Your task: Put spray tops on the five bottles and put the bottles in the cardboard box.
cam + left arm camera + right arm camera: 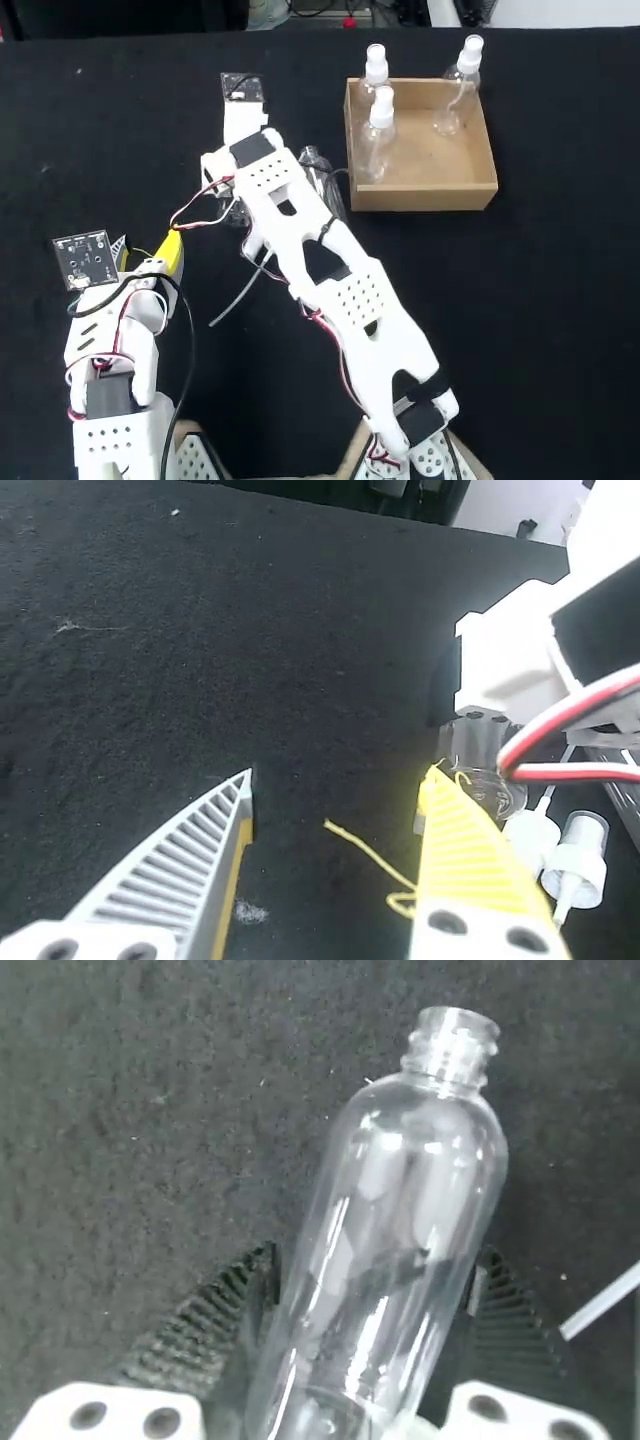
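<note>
A clear bottle (420,1150) with a bare threaded neck lies between the black fingers of my right gripper (377,1258), which is shut on its body. In the high view this bottle (320,175) sits well left of the cardboard box (420,195), partly under the right arm (320,260). Three bottles with white spray tops (381,125) stand inside the box. My left gripper (340,780) is open over bare black table, with one grey finger and one yellow finger (470,850). Two loose white spray tops (565,855) lie just beyond it, near the right arm.
A thin dip tube (238,292) of a spray top pokes out from under the right arm. The left arm (115,350) stands at the front left. Black cloth covers the table (560,320), with free room on the right and far left.
</note>
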{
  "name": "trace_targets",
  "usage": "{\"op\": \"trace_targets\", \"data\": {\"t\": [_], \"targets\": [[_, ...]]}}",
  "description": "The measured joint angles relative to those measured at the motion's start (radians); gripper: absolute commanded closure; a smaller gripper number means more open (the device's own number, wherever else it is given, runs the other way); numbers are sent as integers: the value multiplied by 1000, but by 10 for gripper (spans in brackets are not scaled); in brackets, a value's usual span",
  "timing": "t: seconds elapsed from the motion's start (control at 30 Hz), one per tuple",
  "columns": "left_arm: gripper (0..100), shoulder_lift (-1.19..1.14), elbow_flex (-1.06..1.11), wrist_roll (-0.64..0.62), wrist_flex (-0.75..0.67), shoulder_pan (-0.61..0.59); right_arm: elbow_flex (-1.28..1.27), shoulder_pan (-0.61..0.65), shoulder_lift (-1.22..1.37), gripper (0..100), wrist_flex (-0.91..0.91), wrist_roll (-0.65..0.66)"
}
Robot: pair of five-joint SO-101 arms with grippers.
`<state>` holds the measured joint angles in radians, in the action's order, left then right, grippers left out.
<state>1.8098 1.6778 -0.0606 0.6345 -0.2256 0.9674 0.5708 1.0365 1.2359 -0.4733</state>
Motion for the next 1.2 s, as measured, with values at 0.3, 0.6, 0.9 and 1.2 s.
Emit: {"op": "trace_targets", "data": {"t": [0.3,0.6,0.9,1.2], "targets": [[744,0,0,-15,0,-106,2,-3,0,715,0,34],[744,0,0,-75,0,-144,2,-11,0,715,0,34],[744,0,0,-75,0,-144,25,-9,0,721,0,34],[744,0,0,-75,0,-144,28,-9,0,797,8,37]]}}
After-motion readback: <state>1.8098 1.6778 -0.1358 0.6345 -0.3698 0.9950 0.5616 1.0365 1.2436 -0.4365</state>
